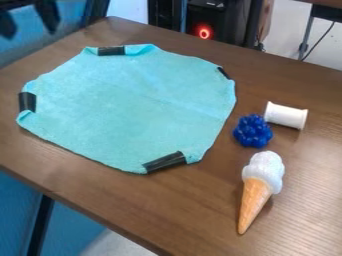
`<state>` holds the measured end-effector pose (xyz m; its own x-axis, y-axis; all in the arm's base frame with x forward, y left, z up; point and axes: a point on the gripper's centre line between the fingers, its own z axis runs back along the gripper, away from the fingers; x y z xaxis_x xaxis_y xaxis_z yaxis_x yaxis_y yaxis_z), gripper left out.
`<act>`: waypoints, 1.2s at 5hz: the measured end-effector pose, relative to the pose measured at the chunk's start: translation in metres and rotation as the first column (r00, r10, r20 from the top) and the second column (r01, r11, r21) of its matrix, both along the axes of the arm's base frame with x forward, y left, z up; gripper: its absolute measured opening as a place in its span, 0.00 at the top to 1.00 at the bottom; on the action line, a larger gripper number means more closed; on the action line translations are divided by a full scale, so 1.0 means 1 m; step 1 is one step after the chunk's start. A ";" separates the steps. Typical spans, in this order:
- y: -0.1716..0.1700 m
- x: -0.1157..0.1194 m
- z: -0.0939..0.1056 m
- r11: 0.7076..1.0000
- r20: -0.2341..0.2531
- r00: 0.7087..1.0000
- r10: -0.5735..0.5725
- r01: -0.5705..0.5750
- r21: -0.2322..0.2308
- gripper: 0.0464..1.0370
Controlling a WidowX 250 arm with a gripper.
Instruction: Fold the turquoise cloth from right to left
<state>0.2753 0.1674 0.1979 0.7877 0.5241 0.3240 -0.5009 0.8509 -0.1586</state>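
Four black tape strips (165, 162) sit on the folded-in corners of a turquoise cloth (133, 105). Cloth: thin, soft-looking, matte nap; roughly eight-sided, lying flat with faint creases and slightly raised, wavy margins. Tape smooth, with a dull sheen.

Under the cloth, a brown wooden table (80, 180), streaky grain, soft gloss.

Off the cloth's right side, three objects. Nearest to it: a blue cluster (253, 131), shiny, made of rounded knobs, berry-like. Just past that, farther out from the cloth, a white spool (286, 115), smooth, cylindrical, flared at both ends, lying on its side. Whether spool and cluster touch, cannot tell. Beyond the cloth's lower right corner, an ice cream cone (259, 190), on its side: lumpy white top with a speckled surface, tan-orange tapered cone, point toward the view's lower edge.

Gripper (28, 24): black, outside the cloth's upper left side, at the view's upper left corner. Two dark, tapered fingers spread, wide gap between them. Cloth is the nearest object to it, lying down and to the right of the fingers in the view, apart from them.

Behind the cloth, past the table's far edge, a dark case (217, 22) with a glowing red ring (204, 32).
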 end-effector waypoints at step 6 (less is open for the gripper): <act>-0.100 0.137 -0.020 0.920 -0.152 0.924 0.352 -0.372 -0.127 0.04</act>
